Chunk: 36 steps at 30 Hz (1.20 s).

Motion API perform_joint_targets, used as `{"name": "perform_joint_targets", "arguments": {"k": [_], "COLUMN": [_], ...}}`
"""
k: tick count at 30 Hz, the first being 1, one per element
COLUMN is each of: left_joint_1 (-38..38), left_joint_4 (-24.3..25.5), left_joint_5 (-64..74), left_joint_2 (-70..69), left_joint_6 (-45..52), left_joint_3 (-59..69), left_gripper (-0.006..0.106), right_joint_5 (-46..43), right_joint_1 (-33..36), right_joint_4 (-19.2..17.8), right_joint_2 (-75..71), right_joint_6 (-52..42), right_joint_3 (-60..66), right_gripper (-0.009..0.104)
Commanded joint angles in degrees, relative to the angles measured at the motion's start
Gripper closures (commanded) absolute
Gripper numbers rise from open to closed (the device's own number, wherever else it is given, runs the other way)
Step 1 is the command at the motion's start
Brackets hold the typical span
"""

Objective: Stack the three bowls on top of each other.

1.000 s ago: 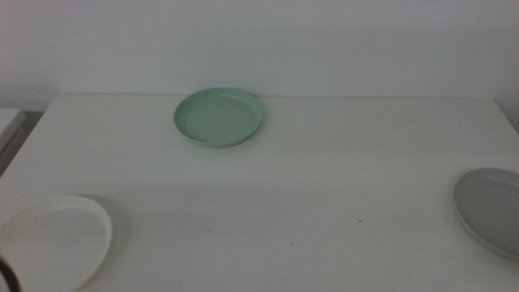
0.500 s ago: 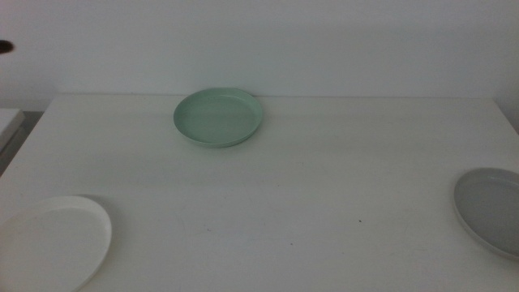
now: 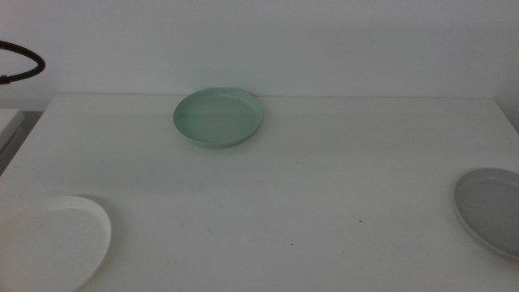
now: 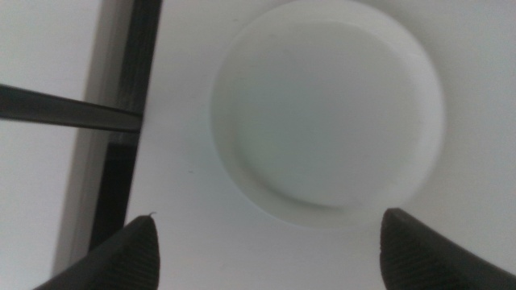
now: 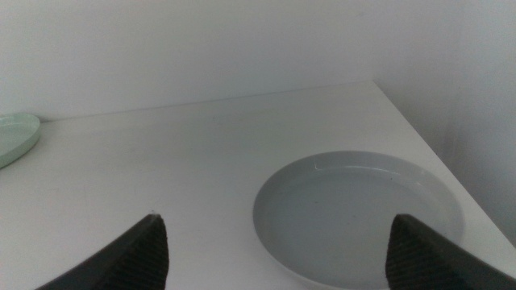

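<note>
A: Near edge first. White bowl point(image 3: 50, 242) at 8 o'clock of the table point(image 3: 324, 170), close to the front-left corner. Grey bowl point(image 3: 491, 209) at 4 o'clock, cut by the frame's right side. Mint green bowl point(image 3: 218, 117) at 12 o'clock, near the back edge. All three lie well apart; nothing stacked yet.

B: Grippers?

A: Left gripper point(image 4: 270, 250) hangs above the white bowl point(image 4: 326, 113), fingers spread wide, holding nothing. Right gripper point(image 5: 278, 250) is raised on the near side of the grey bowl point(image 5: 359, 216), fingers also spread, empty.

B: Step in hand?

A: Likely a first pick. I'd come down with one finger inside the low rim and one outside, then pinch. These rims are shallow, so a flat approach may skate off.

B: Room?

A: Centre of the table is bare, good for carrying. White bowl sits near the table's left edge; a dark frame point(image 4: 121, 121) runs just beyond it. Grey bowl lies near the right edge too, so avoid nudging either outward.
</note>
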Motion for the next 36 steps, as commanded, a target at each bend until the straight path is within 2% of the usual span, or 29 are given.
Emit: {"name": "perform_joint_targets", "arguments": {"k": [1,12,24,36], "left_joint_1": [2.3,12.0,12.3,12.3], "left_joint_4": [0.0,-8.7,-11.8,-11.2], "left_joint_5": [-2.4,-12.3,-19.6,-22.9], "left_joint_2": [2.4,15.1,33.3,42.5], "left_joint_6": [1.8,13.7,16.6,18.5], "left_joint_3": [-0.5,-0.5,-0.5,-0.5], "left_gripper": [0.007,0.007,0.007,0.010], "right_joint_5": [-0.5,-0.5,-0.5,-0.5], "right_joint_1": [0.1,0.1,0.1,0.1], "right_joint_4": [-0.3,-0.3,-0.3,-0.3], "right_joint_2": [-0.2,-0.2,-0.2,-0.2], "right_joint_6": [-0.2,-0.2,-0.2,-0.2], "right_joint_3": [0.2,0.2,0.2,0.2], "right_gripper": [0.002,0.002,0.002,0.002]}}
